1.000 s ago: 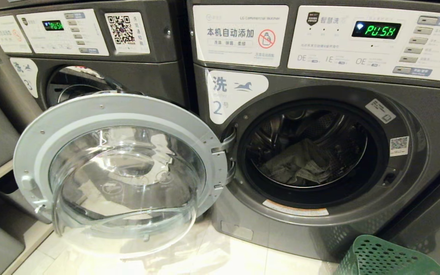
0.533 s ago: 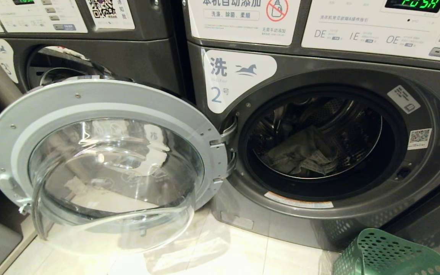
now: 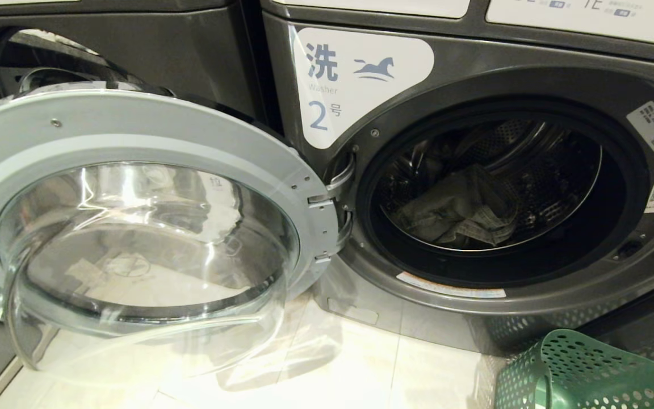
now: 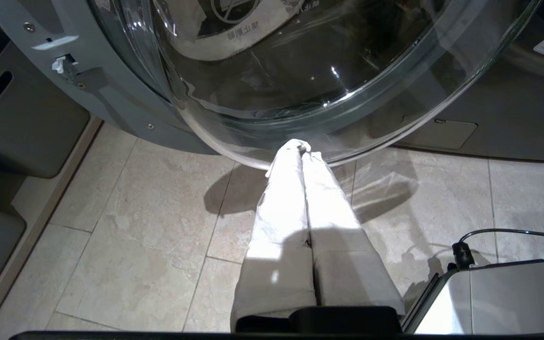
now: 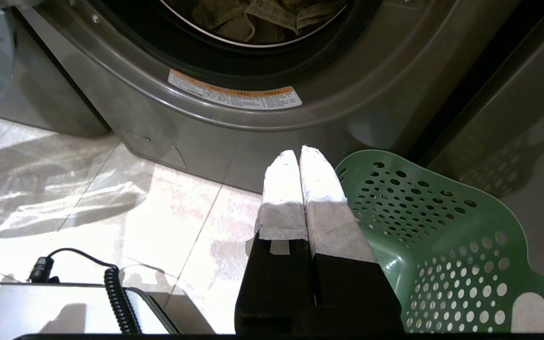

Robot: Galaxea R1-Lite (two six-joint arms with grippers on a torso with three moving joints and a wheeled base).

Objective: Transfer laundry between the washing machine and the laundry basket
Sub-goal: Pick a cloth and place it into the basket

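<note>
Both claws, left and right, pinched empty; view dipped, green perforated basket at five o'clock, crumpled olive laundry awaits.

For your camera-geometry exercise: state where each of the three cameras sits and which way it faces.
Head view: on the head, facing forward-down at the washing machine, its clothes; no arms show.
Left wrist view: behind the shut left end effector, facing the open door.
Right wrist view: behind the shut right end effector, facing the laundry basket.
Shared: door, basket with head view.
</note>
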